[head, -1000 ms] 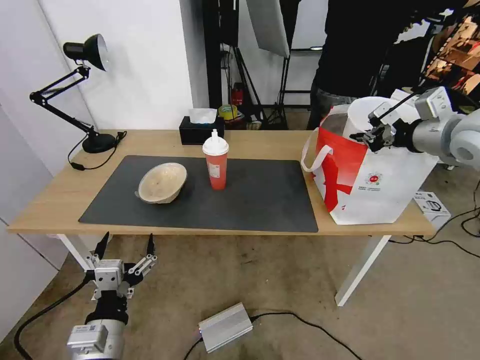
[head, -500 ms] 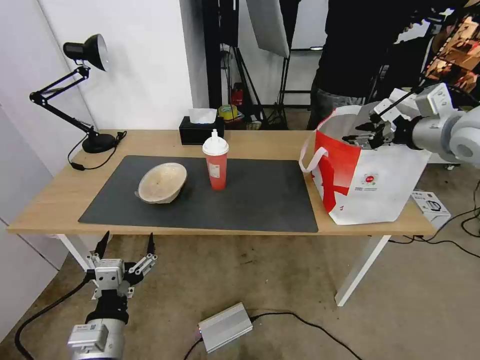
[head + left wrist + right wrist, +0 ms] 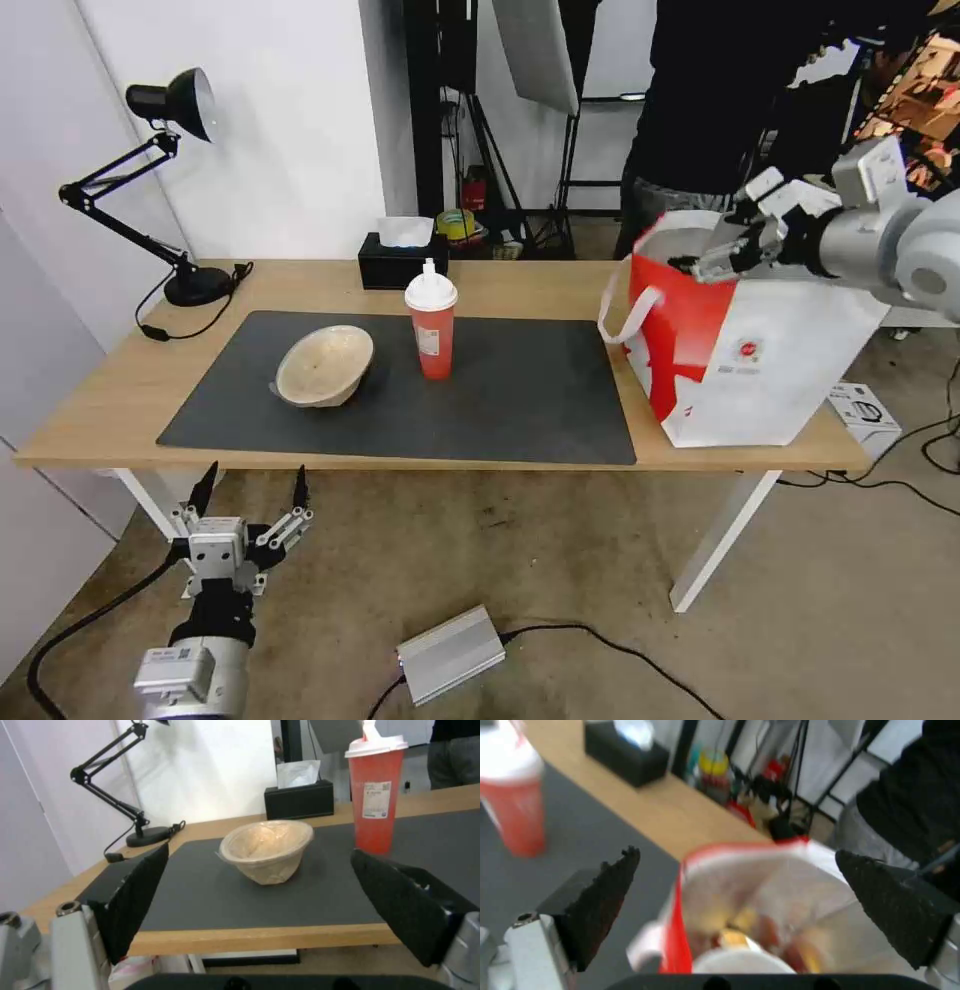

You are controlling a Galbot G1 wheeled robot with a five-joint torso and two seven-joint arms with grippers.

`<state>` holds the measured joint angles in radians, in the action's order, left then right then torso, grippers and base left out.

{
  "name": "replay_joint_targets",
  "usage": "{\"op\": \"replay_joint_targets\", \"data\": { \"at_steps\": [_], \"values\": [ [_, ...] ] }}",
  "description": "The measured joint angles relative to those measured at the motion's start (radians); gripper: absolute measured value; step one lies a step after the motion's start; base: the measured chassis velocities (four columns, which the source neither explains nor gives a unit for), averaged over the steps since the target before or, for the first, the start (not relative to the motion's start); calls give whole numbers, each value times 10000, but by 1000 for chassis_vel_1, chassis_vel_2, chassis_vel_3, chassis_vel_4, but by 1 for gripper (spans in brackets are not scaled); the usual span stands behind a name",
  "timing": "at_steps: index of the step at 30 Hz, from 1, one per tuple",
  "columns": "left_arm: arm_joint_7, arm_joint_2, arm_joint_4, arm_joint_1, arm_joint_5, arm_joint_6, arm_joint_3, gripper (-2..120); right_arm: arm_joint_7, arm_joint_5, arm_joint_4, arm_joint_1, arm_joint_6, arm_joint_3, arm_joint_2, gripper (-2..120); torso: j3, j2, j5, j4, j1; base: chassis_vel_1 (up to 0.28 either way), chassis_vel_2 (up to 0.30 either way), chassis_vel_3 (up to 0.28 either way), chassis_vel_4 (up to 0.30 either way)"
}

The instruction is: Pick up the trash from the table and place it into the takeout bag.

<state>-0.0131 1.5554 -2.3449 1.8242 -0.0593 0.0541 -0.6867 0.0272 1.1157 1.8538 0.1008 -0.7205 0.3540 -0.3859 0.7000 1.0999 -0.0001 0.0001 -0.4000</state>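
The red drink cup (image 3: 431, 320) stands upright near the middle of the dark grey mat (image 3: 500, 400), its white domed lid topped by a small spout and a white label on its side. Just to its left, apart from it, the beige shallow bowl (image 3: 324, 365) rests tilted on the mat, its open side facing up and toward the front edge. The long light-wood table (image 3: 100, 400) has white legs. At its right end stands the red-and-white takeout bag (image 3: 745, 350), mouth open, with 1 white strap handle hanging on its left side and a small round red logo on its white face. Inside it, something white and round (image 3: 740, 962) shows blurred among red and yellow scraps.
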Motion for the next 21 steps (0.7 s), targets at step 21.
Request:
{"op": "replay_joint_targets", "data": {
  "at_steps": [21],
  "values": [
    [6,162,17,2,-13,-16,-61,98,-3155,3316,2843,465,1258,-693,-1250,100,-1,0,-3,1,0,0,0,0,0]
  ]
}}
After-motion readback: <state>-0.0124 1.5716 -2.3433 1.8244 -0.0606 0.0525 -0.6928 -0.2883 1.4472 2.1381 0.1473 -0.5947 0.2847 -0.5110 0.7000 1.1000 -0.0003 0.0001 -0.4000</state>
